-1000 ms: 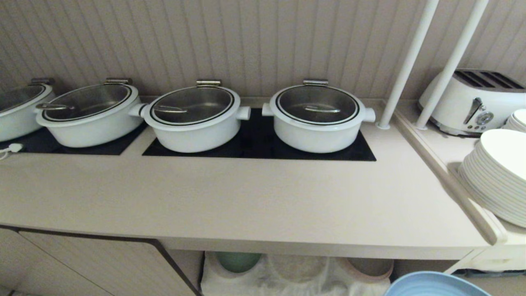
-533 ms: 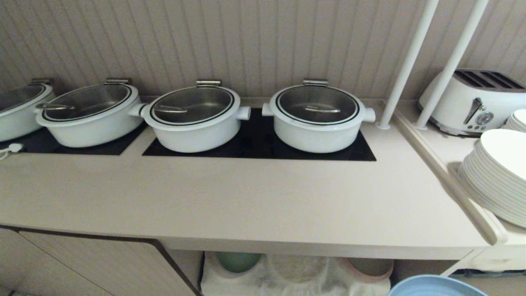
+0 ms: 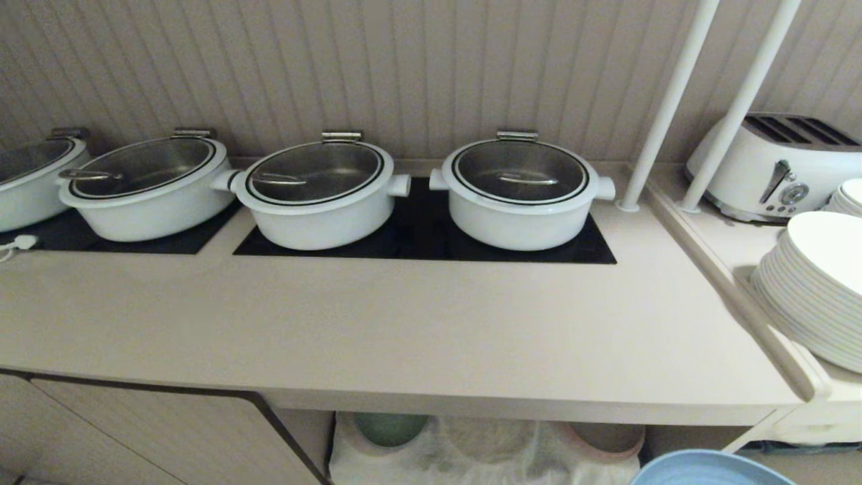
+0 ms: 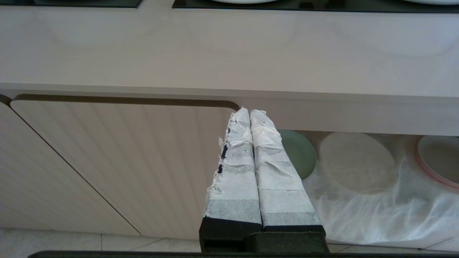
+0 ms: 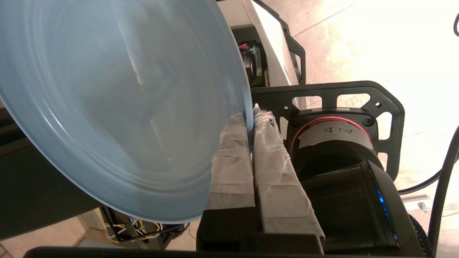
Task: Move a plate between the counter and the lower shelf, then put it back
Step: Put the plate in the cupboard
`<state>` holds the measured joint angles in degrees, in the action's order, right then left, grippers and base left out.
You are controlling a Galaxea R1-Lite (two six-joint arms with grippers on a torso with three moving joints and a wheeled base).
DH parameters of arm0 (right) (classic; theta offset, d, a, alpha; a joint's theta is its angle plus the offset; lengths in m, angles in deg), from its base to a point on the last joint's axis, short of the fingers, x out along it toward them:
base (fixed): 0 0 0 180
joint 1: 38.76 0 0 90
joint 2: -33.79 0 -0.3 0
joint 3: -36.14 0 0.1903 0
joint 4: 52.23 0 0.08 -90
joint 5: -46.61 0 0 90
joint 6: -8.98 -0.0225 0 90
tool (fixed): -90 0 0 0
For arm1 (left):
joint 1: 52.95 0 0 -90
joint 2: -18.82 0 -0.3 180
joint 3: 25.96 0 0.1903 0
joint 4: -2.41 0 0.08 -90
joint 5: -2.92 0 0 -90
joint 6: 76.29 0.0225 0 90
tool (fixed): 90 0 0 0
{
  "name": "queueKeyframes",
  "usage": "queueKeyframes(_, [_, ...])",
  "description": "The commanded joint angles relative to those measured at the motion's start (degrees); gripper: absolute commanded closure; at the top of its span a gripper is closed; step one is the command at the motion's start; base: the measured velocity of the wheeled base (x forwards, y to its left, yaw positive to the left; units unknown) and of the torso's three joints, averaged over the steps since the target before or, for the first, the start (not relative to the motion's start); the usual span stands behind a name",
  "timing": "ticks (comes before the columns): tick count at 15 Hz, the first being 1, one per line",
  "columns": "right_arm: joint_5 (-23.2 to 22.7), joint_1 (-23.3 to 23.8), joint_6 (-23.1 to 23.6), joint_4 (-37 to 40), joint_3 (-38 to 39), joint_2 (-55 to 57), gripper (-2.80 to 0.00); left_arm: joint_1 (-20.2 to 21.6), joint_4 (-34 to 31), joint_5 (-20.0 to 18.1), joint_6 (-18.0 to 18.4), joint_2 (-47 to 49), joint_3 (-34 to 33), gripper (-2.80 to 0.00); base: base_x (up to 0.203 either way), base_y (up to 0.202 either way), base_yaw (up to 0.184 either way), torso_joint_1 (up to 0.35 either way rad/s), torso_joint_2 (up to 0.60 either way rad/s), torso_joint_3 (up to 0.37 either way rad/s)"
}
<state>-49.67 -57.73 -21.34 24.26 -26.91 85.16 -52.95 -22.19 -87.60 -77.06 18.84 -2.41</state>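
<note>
The long table (image 3: 417,330) carries white pots (image 3: 518,192) on black hob panels. Below it, the lower shelf (image 3: 471,448) holds a rumpled white cloth (image 4: 376,211). The blue plate (image 5: 118,104) sits low at the table's right end — pinched by its rim in the right hand (image 5: 252,118). The left hand (image 4: 249,118) is closed, empty, before the cabinet door (image 4: 118,161).

Each pincer (image 4: 250,114) (image 5: 251,111) has black-based fingers wrapped in wrinkled white tape.
</note>
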Motion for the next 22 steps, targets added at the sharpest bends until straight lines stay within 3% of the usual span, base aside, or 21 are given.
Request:
queueKeyframes(1, [0.0,-0.4,-0.3,0.0,0.3,0.4,0.00,0.0,0.0,0.0,-0.1,0.0,0.0,0.00,0.000,0.000,0.000,0.000,0.00,0.000])
queueKeyframes(11, [0.0,-1.2,-0.3,-5.6,2.7,2.2,0.00,0.0,0.0,0.0,0.0,0.0,0.0,0.00,0.000,0.000,0.000,0.000,0.00,0.000])
queueKeyframes(22, [0.0,-1.1,-0.3,-5.6,2.6,2.0,0.00,0.0,0.0,0.0,0.0,0.0,0.0,0.00,0.000,0.000,0.000,0.000,0.00,0.000])
